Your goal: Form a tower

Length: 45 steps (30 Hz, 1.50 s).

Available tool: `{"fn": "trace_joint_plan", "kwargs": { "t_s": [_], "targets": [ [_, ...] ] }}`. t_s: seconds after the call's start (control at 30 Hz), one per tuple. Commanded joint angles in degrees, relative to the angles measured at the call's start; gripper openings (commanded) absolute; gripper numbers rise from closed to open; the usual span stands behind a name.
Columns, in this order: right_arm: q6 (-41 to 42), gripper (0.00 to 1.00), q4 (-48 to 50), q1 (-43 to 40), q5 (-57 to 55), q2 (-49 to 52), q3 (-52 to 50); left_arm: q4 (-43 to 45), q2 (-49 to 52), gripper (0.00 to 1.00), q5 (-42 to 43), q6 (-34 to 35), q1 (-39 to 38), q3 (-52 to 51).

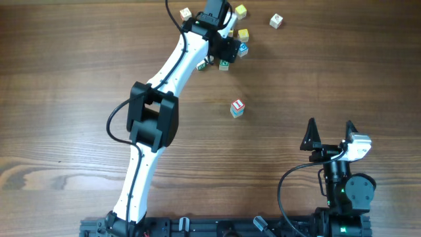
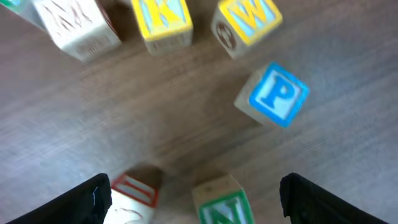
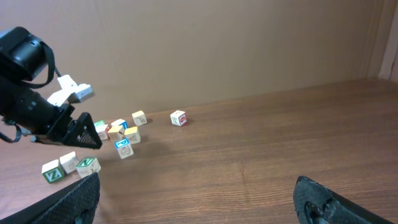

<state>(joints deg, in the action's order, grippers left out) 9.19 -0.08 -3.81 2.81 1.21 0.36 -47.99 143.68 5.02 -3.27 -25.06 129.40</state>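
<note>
Nearest my end of the table [image 1: 79, 85], the right gripper [image 1: 329, 125] sits by its base. Its fingers are spread wide with nothing between them.

Farther out, alone in the middle of the wood and well apart from everything else, stands the tower [image 1: 237, 108]. A red letter face is on top and a blue-and-green side shows below it. From straight above I can't count its cubes. It looks short to me, so I reckon most of the building is not yet done.

Farther again, the left gripper [image 2: 196, 186] hangs low over the loose cubes at the far side. Its fingers are apart and clamp nothing. A green N cube [image 2: 221, 202] and a red-lettered cube [image 2: 137, 190] lie on the table between them, though that wrist picture is blurred. Beyond those sits a blue P cube [image 2: 273, 94], turned cornerwise to the fingers, and past it a yellow K cube [image 2: 163, 18] and a yellow W cube [image 2: 249, 22].

I expect these to be light, stiff wooden pieces with smooth painted faces, easy to pinch but quick to skate if caught on an edge. I'd take one loose cube by two opposite flat sides, square on and about mid-height. The tower itself I judge tippy, since nothing but its own weight holds it together. I'd rather not grip it at all, only lower each new cube straight down onto its top. If it ever needs steadying, I'd hold it low.
</note>
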Motion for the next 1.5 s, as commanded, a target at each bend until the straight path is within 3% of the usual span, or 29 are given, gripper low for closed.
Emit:
{"fn": "trace_joint_plan", "kwargs": {
  "t_s": [0.0,0.2,0.33,0.4,0.53,0.8,0.83,0.87,1.1,1.2,1.37,1.47],
  "targets": [
    [0.0,1.0,0.1,0.2,0.7,-0.4,-0.1,-2.9,-1.0,0.86,1.6,1.2,-2.6,0.4],
    [0.0,1.0,0.1,0.2,0.7,-0.4,-0.1,-4.8,-0.8,0.8,1.3,1.3,-4.6,-1.0],
    [-0.1,1.0,0.1,0.2,0.7,-0.4,-0.1,-3.3,-0.4,0.83,-1.0,6.8,-3.3,-1.3],
    [0.0,1.0,0.1,0.2,0.7,-0.4,-0.1,-3.5,-0.4,1.0,-1.0,7.2,-3.4,-1.3],
    [0.0,1.0,0.1,0.2,0.7,-0.4,-0.1,-2.3,-0.3,1.0,-6.6,10.2,-4.3,-1.4],
    [0.0,1.0,0.1,0.2,0.7,-0.4,-0.1,1.3,-0.3,0.93,-5.5,17.1,-4.3,-7.4],
    [-0.1,1.0,0.1,0.2,0.7,-0.4,-0.1,1.8,-0.3,0.89,-5.5,17.2,-4.3,-7.7],
    [0.0,1.0,0.1,0.2,0.7,-0.4,-0.1,2.4,-0.3,0.74,-5.5,17.2,-4.3,-7.7],
    [0.0,1.0,0.1,0.2,0.7,-0.4,-0.1,3.1,-1.4,0.24,-8.6,17.2,-4.3,-7.6],
    [-0.1,1.0,0.1,0.2,0.7,-0.4,-0.1,0.9,-6.0,0.18,-11.6,16.3,-4.3,-7.6],
    [0.0,1.0,0.1,0.2,0.7,-0.4,-0.1,-8.6,-20.8,0.11,-10.1,6.2,-4.7,-7.6],
    [0.0,1.0,0.1,0.2,0.7,-0.4,-0.1,-19.3,-29.5,0.09,3.0,-5.6,-4.8,-7.6]
  ]
}}
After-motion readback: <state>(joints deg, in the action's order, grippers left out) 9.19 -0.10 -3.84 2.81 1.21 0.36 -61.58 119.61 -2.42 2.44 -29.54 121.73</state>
